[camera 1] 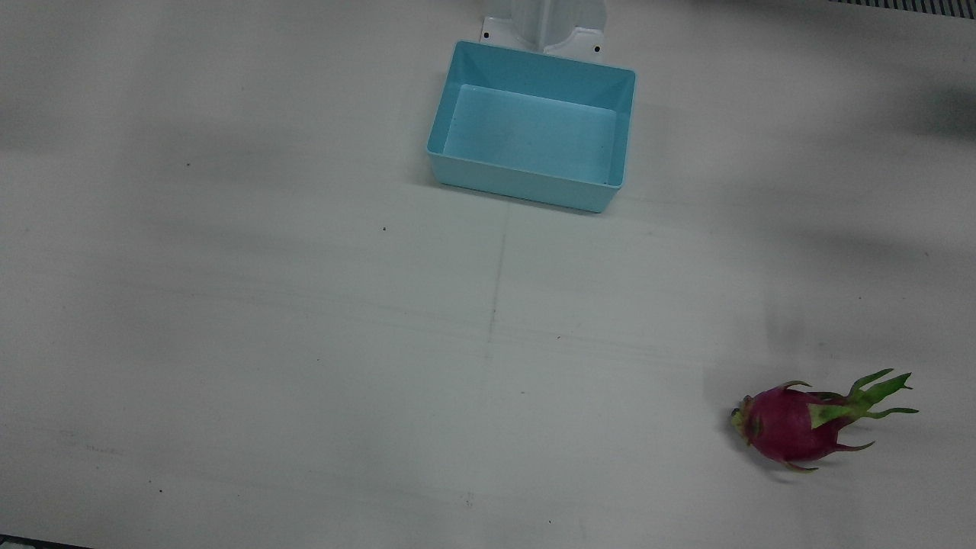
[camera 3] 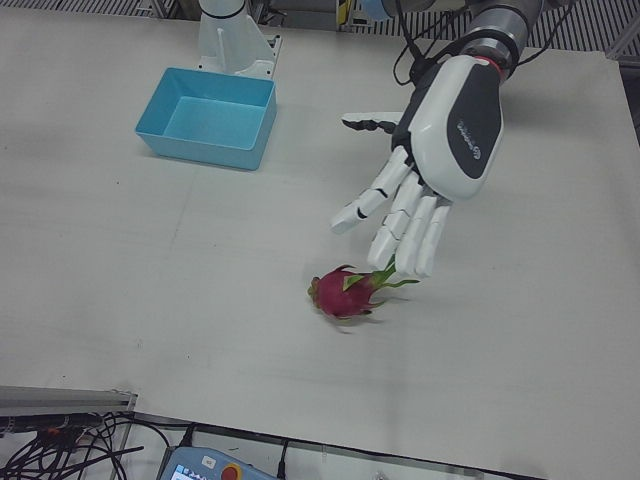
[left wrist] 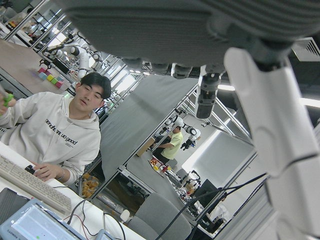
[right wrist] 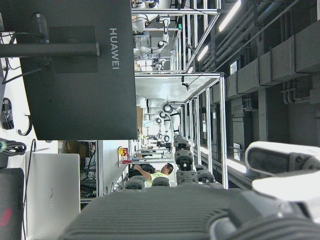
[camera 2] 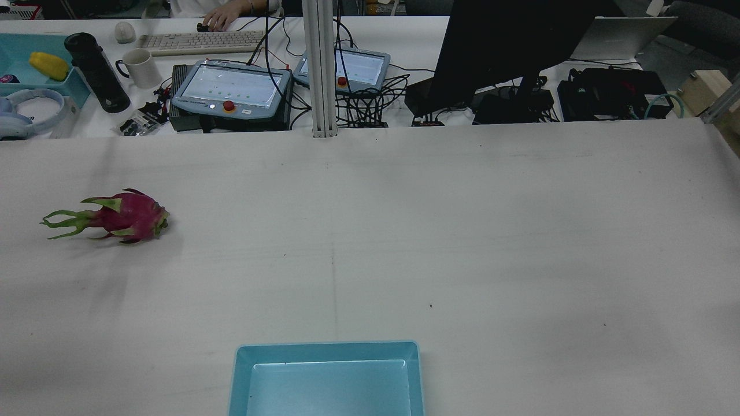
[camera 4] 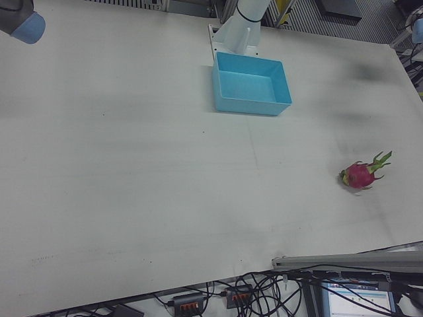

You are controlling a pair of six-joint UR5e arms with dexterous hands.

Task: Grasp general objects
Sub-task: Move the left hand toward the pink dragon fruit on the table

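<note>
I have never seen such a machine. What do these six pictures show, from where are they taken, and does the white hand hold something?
This is a robot station: two arms, each ending in a many-fingered hand. Four cameras look at one white table from above, behind and the two front corners; two sit on the hands and see only the room. On the table lie a dragon fruit and an empty blue bin. The left hand, seen in the left-front view, hovers open beside and above the fruit and holds nothing. Of the right hand, only white parts show in its own camera; its state cannot be told.
</note>
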